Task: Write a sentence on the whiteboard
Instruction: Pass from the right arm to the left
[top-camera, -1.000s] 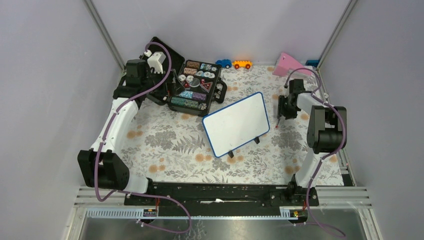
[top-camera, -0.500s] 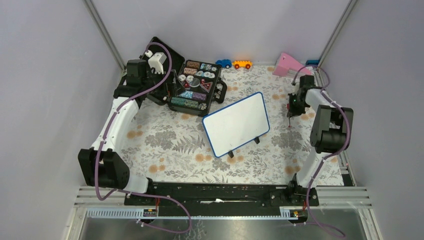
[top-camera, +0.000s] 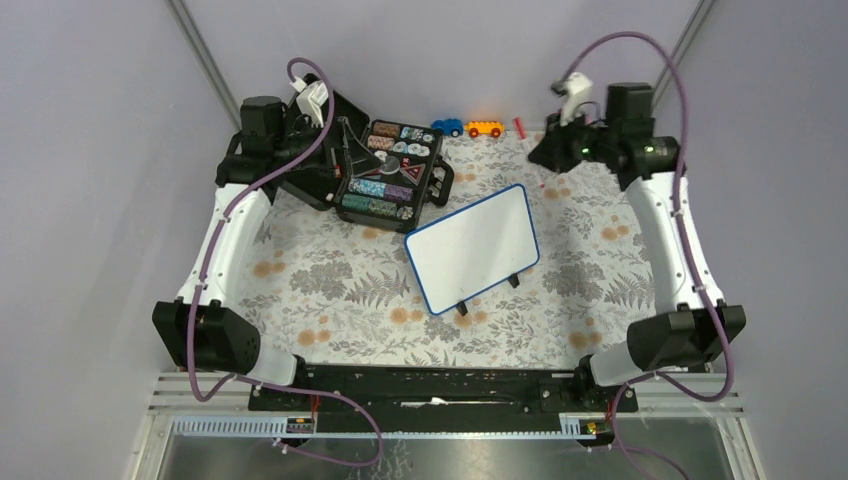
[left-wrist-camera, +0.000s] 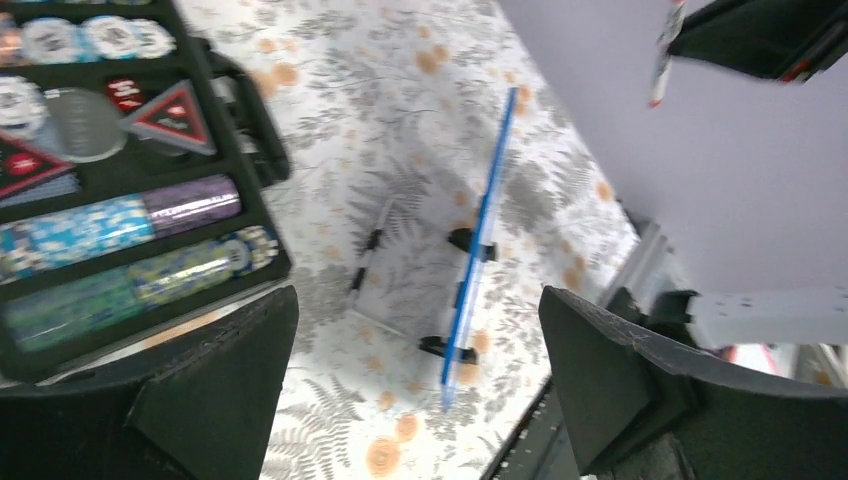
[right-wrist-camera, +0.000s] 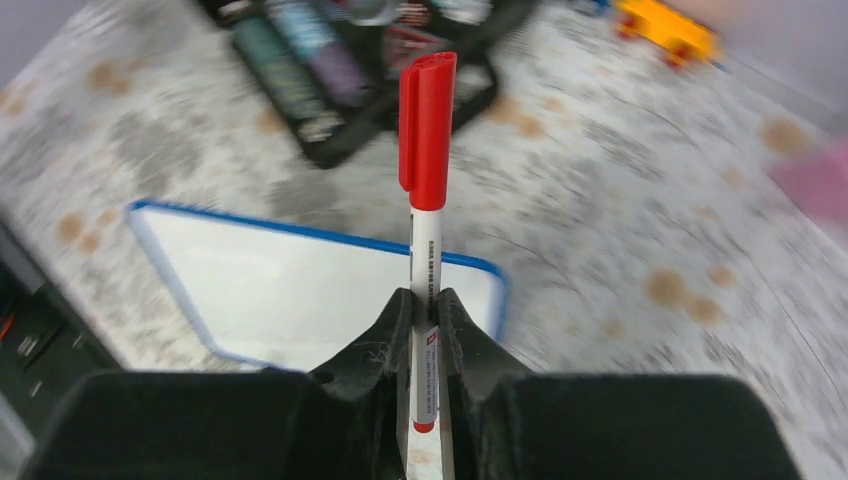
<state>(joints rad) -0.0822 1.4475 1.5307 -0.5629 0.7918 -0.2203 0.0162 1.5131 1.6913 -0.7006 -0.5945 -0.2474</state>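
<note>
The whiteboard (top-camera: 470, 248) stands tilted on its two black feet mid-table, blue-framed, its face plain white; no sentence shows on it. My right gripper (top-camera: 541, 154) is raised near the far right corner, shut on a white marker (right-wrist-camera: 427, 200) with its red cap on, pointing away over the whiteboard (right-wrist-camera: 300, 300). The cap (top-camera: 519, 127) sticks out past the fingers. My left gripper (top-camera: 335, 150) hangs open and holds nothing over the black case at the far left. From the left wrist the whiteboard (left-wrist-camera: 480, 240) appears edge-on between the wide fingers (left-wrist-camera: 620, 380).
An open black case (top-camera: 385, 170) of poker chips lies at the far left. A blue toy car (top-camera: 447, 127) and an orange one (top-camera: 484, 128) sit by the back wall. A floral cloth (top-camera: 340, 290) covers the table. Grey walls close in on both sides.
My right arm has swung up and back from beside the whiteboard's right edge to the far right corner, its jaws closing on the marker. The left arm lifted slightly.
</note>
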